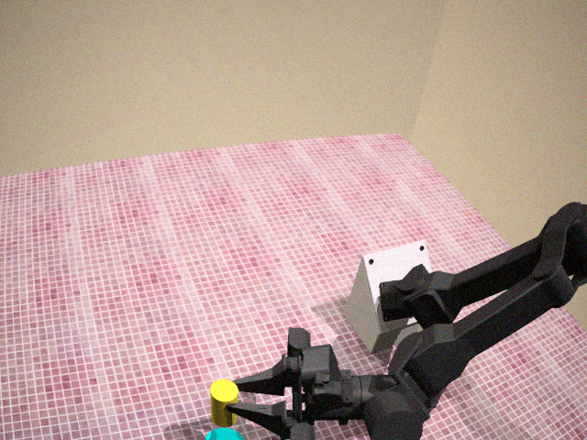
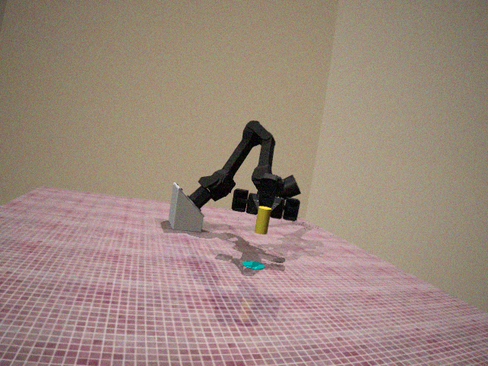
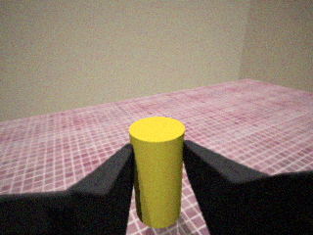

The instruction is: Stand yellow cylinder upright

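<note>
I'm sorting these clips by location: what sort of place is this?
Probably a robot test bench: a black arm on a wedge-shaped mount, bare beige walls, and a cyan circle as target.

The black metal-looking gripper (image 1: 230,395) is pinching a tall yellow cylinder (image 1: 224,409) near its top. The cylinder is standing up almost straight. A flat cyan circle (image 1: 225,434) is peeking in at the bottom edge. The bent black robot arm (image 1: 502,313) is reaching over from a pale, slanted block (image 1: 362,302), which is sitting on the pink checkered table top (image 1: 189,265).
</note>
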`<state>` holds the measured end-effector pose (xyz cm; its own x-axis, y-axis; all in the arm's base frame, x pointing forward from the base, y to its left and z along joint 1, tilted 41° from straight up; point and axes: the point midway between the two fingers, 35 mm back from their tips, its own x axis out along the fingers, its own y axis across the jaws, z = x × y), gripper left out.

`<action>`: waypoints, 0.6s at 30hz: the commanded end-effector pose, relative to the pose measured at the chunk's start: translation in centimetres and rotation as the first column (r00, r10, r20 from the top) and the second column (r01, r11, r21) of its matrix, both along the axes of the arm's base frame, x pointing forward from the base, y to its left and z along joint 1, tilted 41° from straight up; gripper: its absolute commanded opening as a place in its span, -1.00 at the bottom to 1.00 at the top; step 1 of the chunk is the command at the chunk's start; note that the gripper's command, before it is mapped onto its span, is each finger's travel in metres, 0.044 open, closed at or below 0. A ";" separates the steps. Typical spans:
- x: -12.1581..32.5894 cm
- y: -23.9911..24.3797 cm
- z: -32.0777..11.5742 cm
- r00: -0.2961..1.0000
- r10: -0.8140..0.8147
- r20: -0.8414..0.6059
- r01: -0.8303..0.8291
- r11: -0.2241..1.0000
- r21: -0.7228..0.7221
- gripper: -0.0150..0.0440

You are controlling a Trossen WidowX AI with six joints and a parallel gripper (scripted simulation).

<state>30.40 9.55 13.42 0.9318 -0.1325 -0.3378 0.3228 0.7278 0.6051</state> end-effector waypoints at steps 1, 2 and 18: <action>0.0 0.6 -0.8 1.000 -0.008 0.000 0.008 1.000 0.002 -0.14; 0.0 0.8 -1.1 1.000 -0.008 -0.001 0.008 1.000 0.002 -0.14; -0.7 3.9 -4.9 1.000 -0.008 0.001 0.008 1.000 0.001 -0.14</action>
<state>29.88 13.22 9.17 0.9313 -0.1319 -0.3395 0.3237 0.7269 0.6057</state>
